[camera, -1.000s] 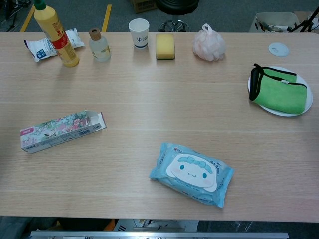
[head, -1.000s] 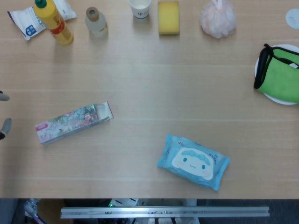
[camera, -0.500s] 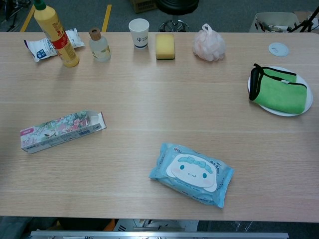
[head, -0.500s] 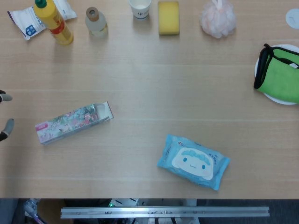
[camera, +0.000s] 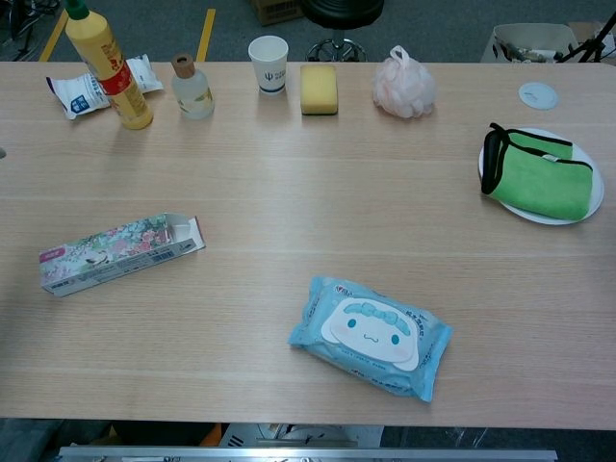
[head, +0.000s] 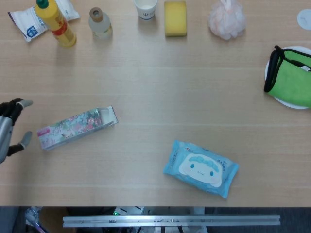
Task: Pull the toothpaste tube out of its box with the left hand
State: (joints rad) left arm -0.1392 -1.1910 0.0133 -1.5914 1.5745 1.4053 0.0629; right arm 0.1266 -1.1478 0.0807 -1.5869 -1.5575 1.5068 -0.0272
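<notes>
The flowered toothpaste box (head: 76, 126) lies on its side on the left part of the table, its right end flap open; the chest view shows the box (camera: 120, 252) too. The tube inside cannot be seen. My left hand (head: 10, 128) enters at the left edge of the head view, fingers spread and holding nothing, just left of the box's closed end and apart from it. In the chest view only a sliver of the hand shows at the left edge. My right hand is in neither view.
A blue wet-wipes pack (head: 200, 168) lies at front centre. Along the back stand a yellow bottle (head: 54, 22), a small clear bottle (head: 99, 23), a paper cup (head: 146, 8), a yellow sponge (head: 175, 18) and a pink bath puff (head: 226, 20). A green cloth on a plate (head: 290, 76) is at right.
My left hand has moved in from the left edge toward the closed end of the box, showing more of its fingers. The box has not moved.
</notes>
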